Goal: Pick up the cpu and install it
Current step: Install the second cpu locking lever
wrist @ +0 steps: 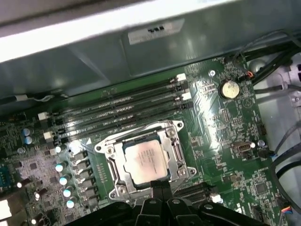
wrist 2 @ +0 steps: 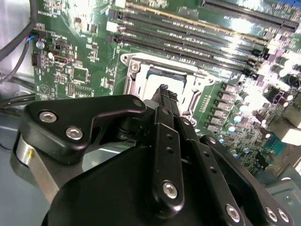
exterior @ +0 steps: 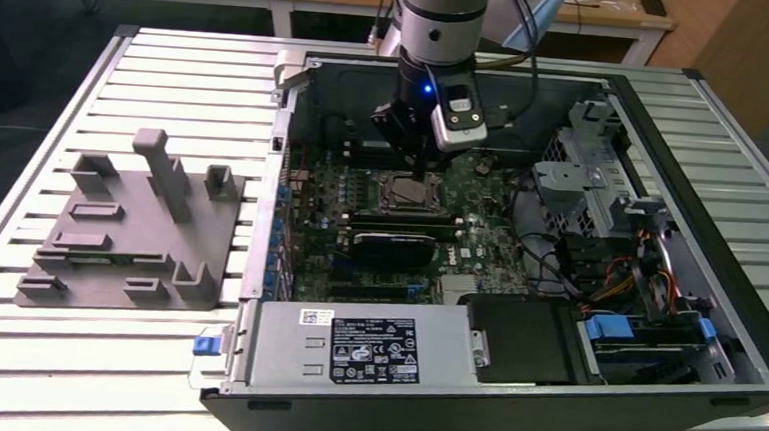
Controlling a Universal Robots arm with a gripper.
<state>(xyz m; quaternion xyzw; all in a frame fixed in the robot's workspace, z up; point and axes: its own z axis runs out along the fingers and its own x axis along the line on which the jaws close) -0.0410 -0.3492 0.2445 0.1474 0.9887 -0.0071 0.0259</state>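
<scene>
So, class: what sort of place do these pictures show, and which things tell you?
Probably a robotics lab or test bench for computer assembly. An open PC case lies on a slatted metal table, a grey fixture beside it, and the gripper hangs over the cpu in its socket.

One cpu sits in one metal socket frame on one green motherboard. Long memory slots run on both sides of the socket, and one round coin battery lies near them. One open computer case rests on the table with one grey plastic fixture beside it. One gripper hangs above the board.
</scene>
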